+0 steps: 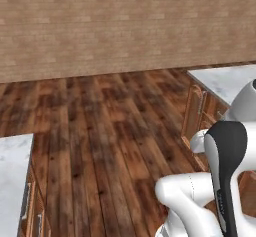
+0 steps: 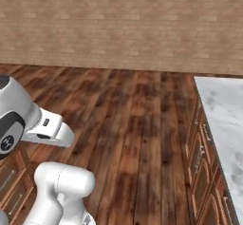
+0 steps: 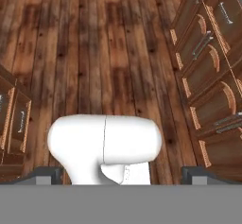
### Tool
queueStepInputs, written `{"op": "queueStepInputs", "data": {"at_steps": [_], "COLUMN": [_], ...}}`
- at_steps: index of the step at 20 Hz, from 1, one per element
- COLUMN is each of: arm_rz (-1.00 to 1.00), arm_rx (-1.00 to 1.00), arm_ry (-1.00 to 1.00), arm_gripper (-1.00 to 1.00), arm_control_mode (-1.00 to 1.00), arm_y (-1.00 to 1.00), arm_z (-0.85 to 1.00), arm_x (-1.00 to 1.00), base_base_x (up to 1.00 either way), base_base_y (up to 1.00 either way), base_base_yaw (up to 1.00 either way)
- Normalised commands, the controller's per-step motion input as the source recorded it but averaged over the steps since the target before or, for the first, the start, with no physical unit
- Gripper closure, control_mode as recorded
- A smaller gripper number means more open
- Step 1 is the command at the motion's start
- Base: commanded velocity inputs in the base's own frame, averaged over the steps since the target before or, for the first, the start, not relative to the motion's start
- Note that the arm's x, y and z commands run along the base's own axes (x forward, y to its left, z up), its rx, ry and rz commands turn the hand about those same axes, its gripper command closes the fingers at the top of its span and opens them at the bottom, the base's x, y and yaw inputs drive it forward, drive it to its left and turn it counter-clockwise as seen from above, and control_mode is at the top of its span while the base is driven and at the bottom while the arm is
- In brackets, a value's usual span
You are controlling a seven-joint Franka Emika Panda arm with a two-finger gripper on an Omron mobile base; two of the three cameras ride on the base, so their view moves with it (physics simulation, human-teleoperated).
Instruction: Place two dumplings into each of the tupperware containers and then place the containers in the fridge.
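From the left base view the arm (image 1: 225, 181) sits folded low over bare wooden floor (image 1: 100, 146), a marble surface (image 1: 12, 176) to one side and another (image 1: 227, 81) far right, a posture that suits driving between stations rather than reaching. The right base view has a marble surface (image 2: 223, 119) above wooden cabinets (image 2: 201, 167), with no dumplings, containers or fridge in sight. In the hand view the fingers (image 3: 121, 173) stand spread wide and hold nothing, pointing down at floor between cabinet fronts (image 3: 208, 67)
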Motion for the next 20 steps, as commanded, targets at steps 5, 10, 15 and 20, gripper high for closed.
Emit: {"op": "queueStepInputs", "data": {"at_steps": [5, 10, 15, 20], "arm_rz": [0.00, 0.00, 0.00, 0.00], "arm_rx": [0.00, 0.00, 0.00, 0.00], "arm_ry": [0.00, 0.00, 0.00, 0.00], "arm_gripper": [-1.00, -1.00, -1.00, -1.00], "arm_control_mode": [1.00, 1.00, 1.00, 1.00], "arm_y": [0.00, 0.00, 0.00, 0.00], "arm_z": [0.00, 0.00, 0.00, 0.00], "arm_x": [0.00, 0.00, 0.00, 0.00], "base_base_x": [1.00, 1.00, 1.00, 1.00], "base_base_y": [-0.16, -0.03, -0.09, -0.32], "base_base_yaw": [0.15, 0.28, 0.43, 0.57]}}
